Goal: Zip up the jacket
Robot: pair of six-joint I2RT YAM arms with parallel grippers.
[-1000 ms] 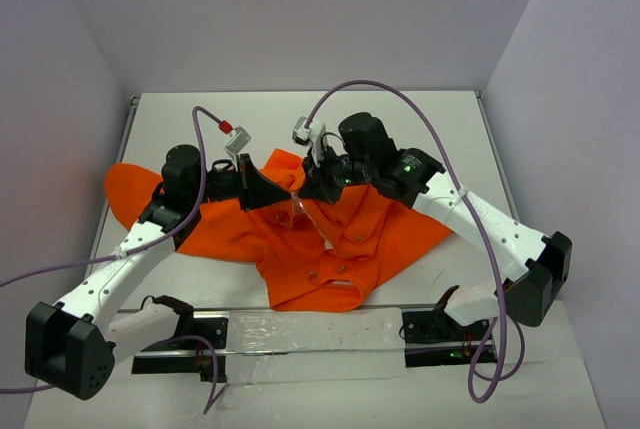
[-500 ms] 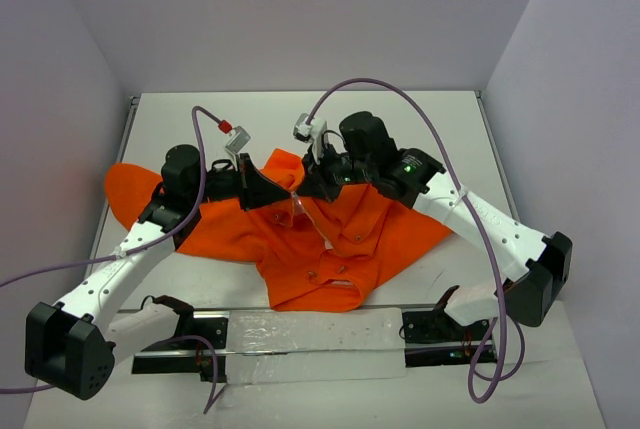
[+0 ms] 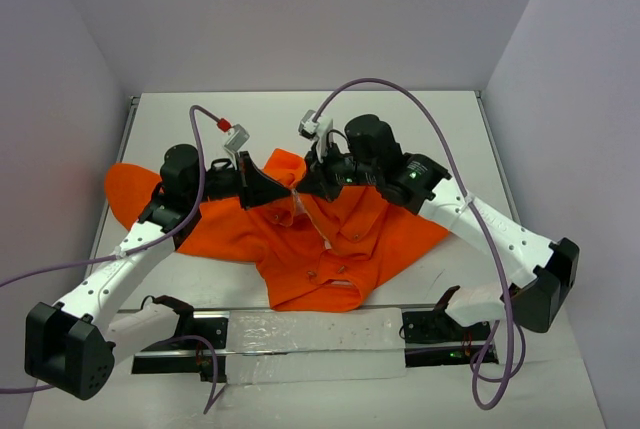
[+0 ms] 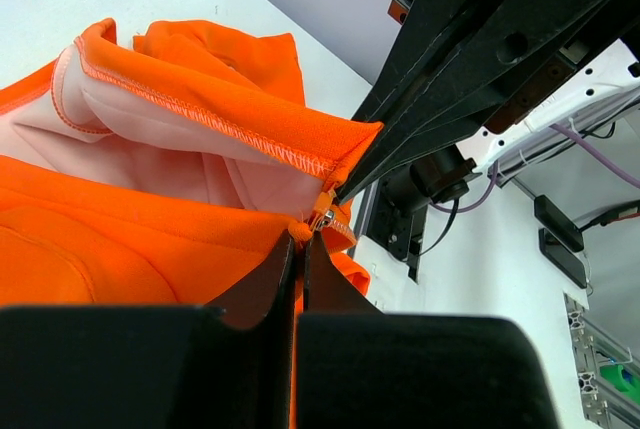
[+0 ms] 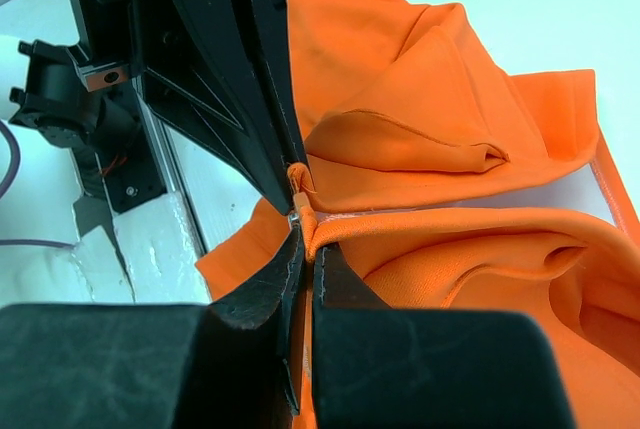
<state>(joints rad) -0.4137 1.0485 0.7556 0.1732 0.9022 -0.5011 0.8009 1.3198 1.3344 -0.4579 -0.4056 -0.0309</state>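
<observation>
The bright orange jacket [image 3: 330,249] lies spread on the white table, with its pale pinkish lining [image 4: 150,154] showing in the left wrist view. My left gripper [image 3: 282,192] is shut on the jacket's front edge at the zipper [image 4: 322,219]. My right gripper [image 3: 303,189] meets it tip to tip and is shut on the facing orange edge [image 5: 330,227], with the small metal zipper piece [image 5: 296,217] at its fingertips. Both hold the fabric lifted well above the table. Part of the open zipper [image 3: 320,229] runs down the front.
Grey walls close in the table at the back and both sides. A metal rail [image 3: 300,334] with the arm bases lies along the near edge. Purple cables [image 3: 400,99] arc above both arms.
The right arm's elbow and forearm have shifted slightly right and down in the picture. The two grippers stay together at the zipper, and the jacket has barely moved.
</observation>
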